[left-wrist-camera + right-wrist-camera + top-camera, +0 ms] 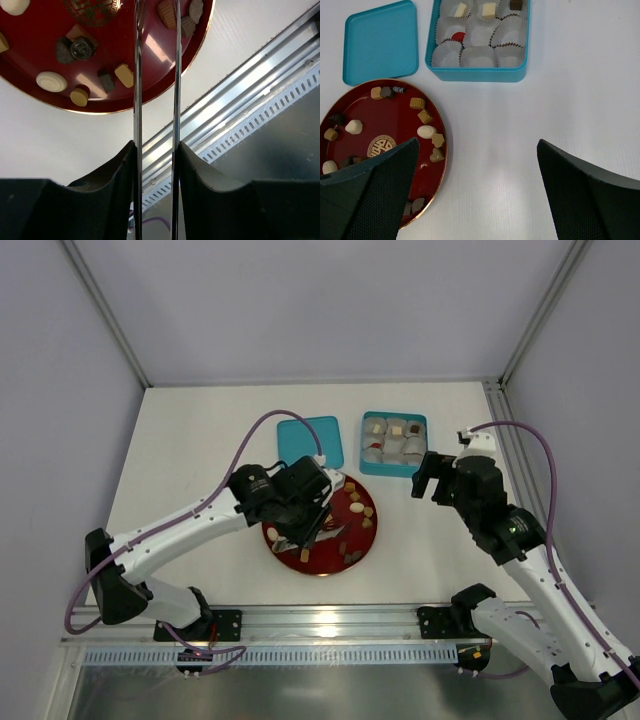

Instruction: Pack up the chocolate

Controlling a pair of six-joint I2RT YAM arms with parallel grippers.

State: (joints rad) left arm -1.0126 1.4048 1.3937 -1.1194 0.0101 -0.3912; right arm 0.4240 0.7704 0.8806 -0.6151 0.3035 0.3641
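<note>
Looking on, I see the chocolate [426, 131] mostly loose on the red plate [395, 117], with a few pieces sitting in paper cups [480, 35] of the teal box [475, 75]. The pieces look light, smooth and easily marked, so I'd nip one gently across its sides. The left pincer [156, 147] squeezes thin metal tongs [137, 75] over the plate; whether their tips hold anything I cannot tell. The right pincer [477, 145] gapes wide, empty, above the counter [570, 100].

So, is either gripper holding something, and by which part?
The left gripper holds thin silver metal tweezers, pads pressing both blades partway along their length. The right gripper is open, empty.
</note>
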